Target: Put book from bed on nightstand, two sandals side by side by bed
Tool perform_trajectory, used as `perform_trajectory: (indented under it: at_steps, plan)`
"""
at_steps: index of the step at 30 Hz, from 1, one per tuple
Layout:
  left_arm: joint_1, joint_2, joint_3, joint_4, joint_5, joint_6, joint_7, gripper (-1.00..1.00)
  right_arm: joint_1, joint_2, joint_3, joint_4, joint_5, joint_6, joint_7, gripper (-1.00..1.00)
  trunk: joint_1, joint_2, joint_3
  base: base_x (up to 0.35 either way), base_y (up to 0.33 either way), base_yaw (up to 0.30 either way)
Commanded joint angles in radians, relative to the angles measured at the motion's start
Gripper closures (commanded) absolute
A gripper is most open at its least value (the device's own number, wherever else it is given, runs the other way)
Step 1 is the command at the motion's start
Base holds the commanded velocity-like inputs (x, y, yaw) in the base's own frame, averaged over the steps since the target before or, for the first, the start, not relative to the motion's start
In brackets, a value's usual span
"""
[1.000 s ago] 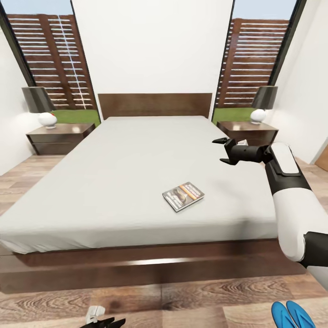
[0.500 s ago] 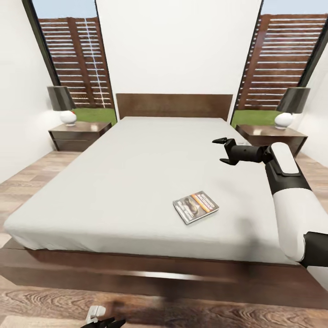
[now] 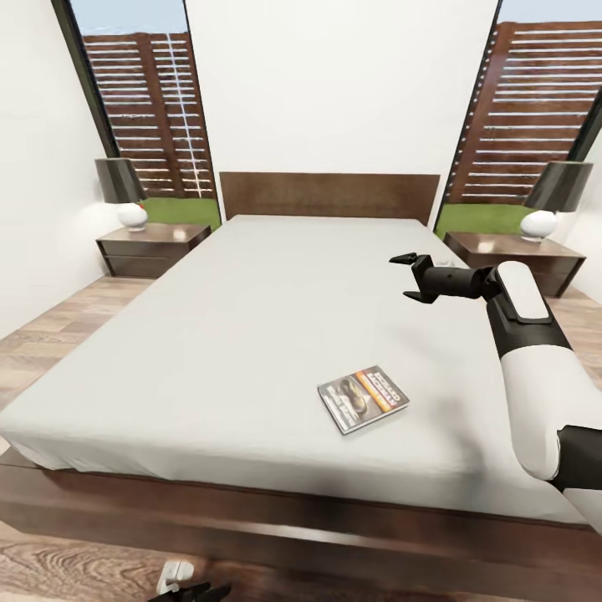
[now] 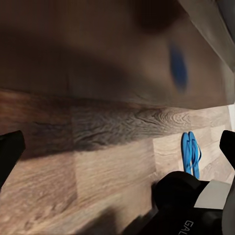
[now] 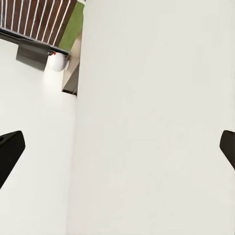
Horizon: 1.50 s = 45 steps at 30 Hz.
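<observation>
Black right tool (image 3: 410, 277) spread wide over the bed, grasping nothing.

Its two fingertips stand apart above the light-grey mattress (image 3: 251, 334). The book (image 3: 363, 399) lies flat nearer the foot of the bed, well apart from the tool; its orange band carries lettering too small to read. The left tool (image 3: 196, 591) is cut off at the frame edge, its wrist view showing tips (image 4: 10, 152) far apart, nothing between. Letters "GAL" show, clipped, on the robot's body. Two blue sandals (image 4: 191, 153) lie touching on the wood floor (image 4: 98, 171).
</observation>
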Motion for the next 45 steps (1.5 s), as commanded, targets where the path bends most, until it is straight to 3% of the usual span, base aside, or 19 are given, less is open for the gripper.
perform_trajectory:
  at_steps: [1,35,45]
  plan:
    - [-0.001,0.0,0.007,0.001,-0.007,-0.008,-0.002,-1.0,-0.001,0.0,-0.001,-0.001,-0.01,0.002,-0.01,-1.0,0.0,0.0,-0.001,0.109,-0.019,0.008]
    - [0.0,0.001,0.007,0.001,-0.01,-0.008,-0.005,-1.0,-0.001,-0.003,-0.003,0.002,-0.013,0.004,-0.009,-1.0,0.0,0.0,-0.001,0.052,-0.002,0.001]
    - [0.007,0.004,0.007,0.001,-0.01,-0.008,-0.007,-1.0,0.0,-0.009,-0.004,0.139,-0.013,0.003,-0.004,-1.0,0.0,0.0,-0.001,0.0,0.0,0.0]
